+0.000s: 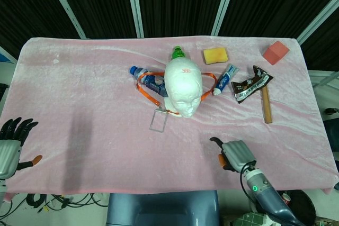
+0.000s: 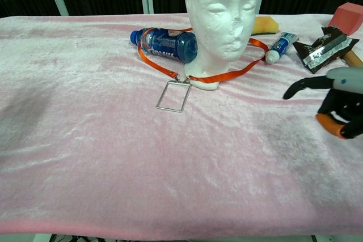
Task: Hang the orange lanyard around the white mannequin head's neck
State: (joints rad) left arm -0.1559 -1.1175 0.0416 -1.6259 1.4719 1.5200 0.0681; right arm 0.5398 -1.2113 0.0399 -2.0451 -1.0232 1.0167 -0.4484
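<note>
Two views of one table under a pink plush cloth [image 1: 95,146]. Nearest the robot, the head view shows both hands at the front edge: the left hand [image 1: 10,144] at the far left corner, dark fingers spread and holding nothing, and the right hand [image 1: 233,154] low over the cloth right of centre. The chest view shows only the right hand [image 2: 340,103], at its right margin, one dark finger stretched toward the middle and the rest loosely bent; it holds nothing, though how far the bent fingers are parted is hard to judge at the frame edge. Farther in lies a rectangular wire badge frame [image 2: 173,96], flat on the cloth and clipped to the lanyard [image 2: 227,75], a thin orange ribbon looped around the base of the head [image 2: 222,9], which is matt white foam, upright, facing the robot. The loop passes over a blue bottle [image 2: 164,44] lying on its side just left of the head. To the right lie a toothpaste tube [image 2: 279,46], a dark crumpled wrapper [image 2: 320,48] and, clear only from above, a wooden-handled hammer [image 1: 266,104]. Farthest back, the head view alone shows a green cap [image 1: 178,52] behind the head; also there are a yellow sponge [image 1: 215,55] and a pinkish-red block [image 1: 276,52].
</note>
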